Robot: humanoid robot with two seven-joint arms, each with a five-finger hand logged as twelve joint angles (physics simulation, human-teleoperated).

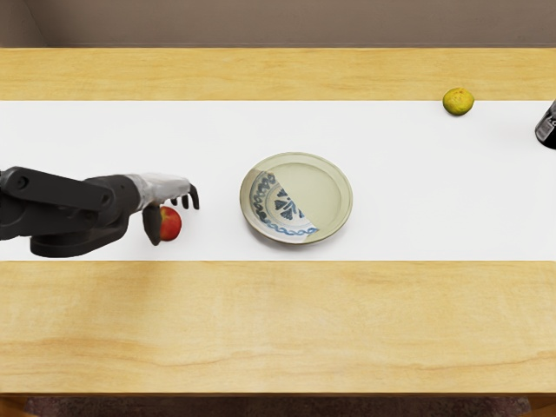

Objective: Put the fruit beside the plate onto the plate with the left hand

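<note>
Head view: the left hand [171,201] comes in from the left edge at mid-height and is open over the apple [172,223]. Its fingers [188,198] stretch out above and past the fruit and the thumb hangs down by its left side. The apple sits low on the white runner [408,191], left of the plate [334,178] and apart from it. The plate lies near the frame's centre, cream with a blue pattern on its left half. A yellow-green fruit [458,101] rests at the upper right of the frame, well apart from the plate. At the right edge a dark can with a printed label stands partly in view. The wooden table [278,321] fills the lower frame.
</note>
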